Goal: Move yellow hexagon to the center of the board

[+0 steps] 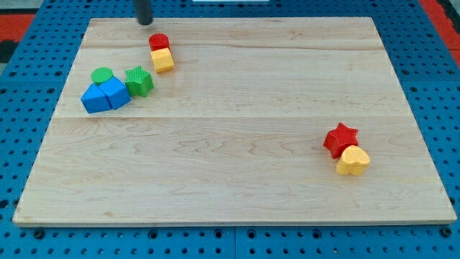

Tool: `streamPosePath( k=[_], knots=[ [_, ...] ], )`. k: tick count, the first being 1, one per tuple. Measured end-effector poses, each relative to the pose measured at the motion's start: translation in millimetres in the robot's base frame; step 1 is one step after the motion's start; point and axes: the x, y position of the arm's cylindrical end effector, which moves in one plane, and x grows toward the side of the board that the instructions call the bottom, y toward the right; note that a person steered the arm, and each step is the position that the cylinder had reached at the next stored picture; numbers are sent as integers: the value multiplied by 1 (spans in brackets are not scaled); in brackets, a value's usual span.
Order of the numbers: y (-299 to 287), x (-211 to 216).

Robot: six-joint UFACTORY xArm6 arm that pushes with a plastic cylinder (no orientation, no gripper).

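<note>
The yellow hexagon (163, 60) lies near the view's top left of the wooden board (237, 187), touching a red cylinder (159, 42) just above it. My tip (144, 21) is at the board's top edge, a little up and left of the red cylinder, apart from both blocks.
A green cylinder (103, 75), a green star-like block (139, 81) and two blue blocks (95, 98) (115, 93) cluster at the left. A red star (340, 138) touches a yellow heart (353, 160) at the lower right. Blue pegboard surrounds the board.
</note>
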Motion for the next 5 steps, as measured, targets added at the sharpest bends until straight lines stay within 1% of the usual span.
streamPosePath(
  k=[1, 2, 3, 4, 5],
  knots=[
    [34, 76],
    [98, 120],
    [129, 134],
    [105, 141],
    [96, 140]
  ],
)
